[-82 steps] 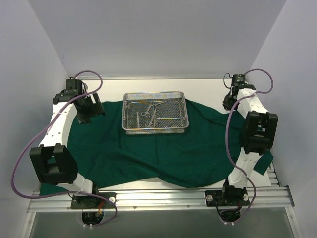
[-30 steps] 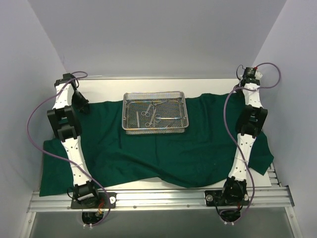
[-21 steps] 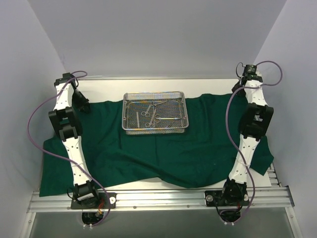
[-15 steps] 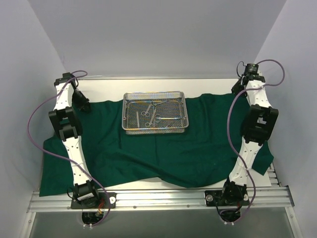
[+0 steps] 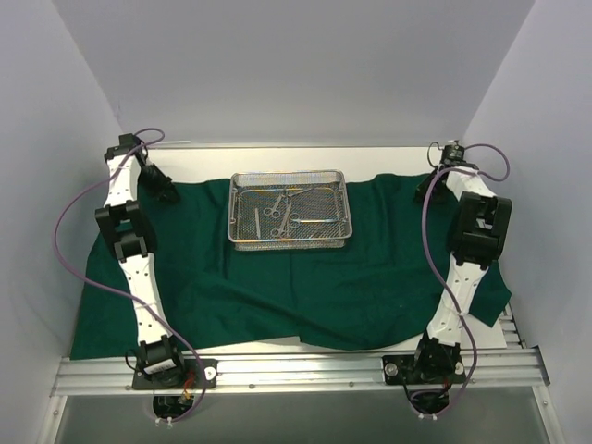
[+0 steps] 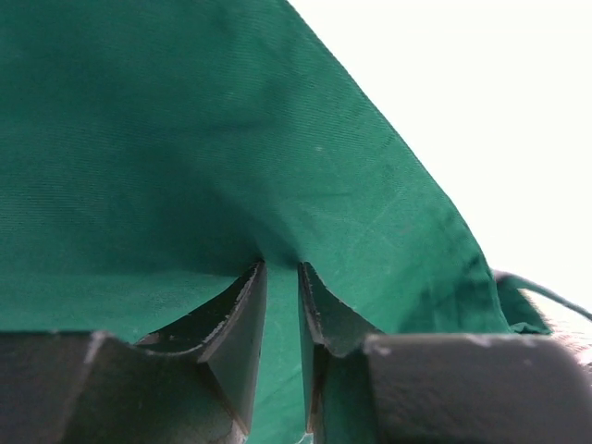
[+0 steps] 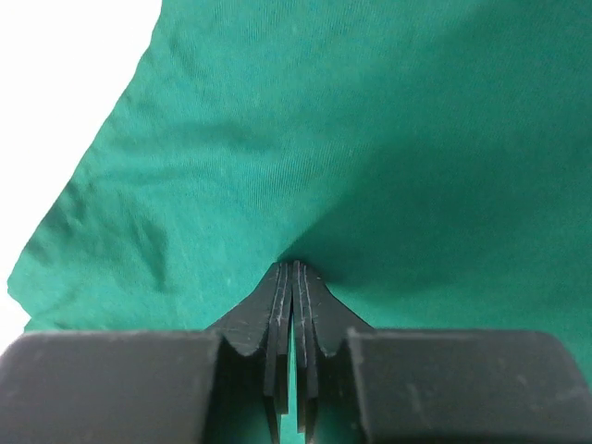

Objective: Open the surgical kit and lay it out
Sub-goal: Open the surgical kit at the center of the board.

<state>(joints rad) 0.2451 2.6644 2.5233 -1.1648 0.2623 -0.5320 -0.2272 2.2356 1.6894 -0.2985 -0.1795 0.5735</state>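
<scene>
The dark green cloth lies spread wide across the table. On its far middle sits the silver wire-mesh tray with several steel ring-handled instruments inside. At the cloth's far left corner my left gripper has its jaws a narrow gap apart, with cloth drawn into them. My right gripper is at the far right corner. Its jaws are pressed together on a thin fold of cloth, and creases run to its tips.
Bare white tabletop shows behind the cloth, with grey walls close on three sides. An aluminium rail carries both arm bases along the near edge. Purple cables loop beside each arm. The cloth's near right corner overhangs a white sheet.
The cloth has stayed spread out sideways. In the last half second my right gripper dropped down and left to the far right corner. My left gripper shifted slightly right.
</scene>
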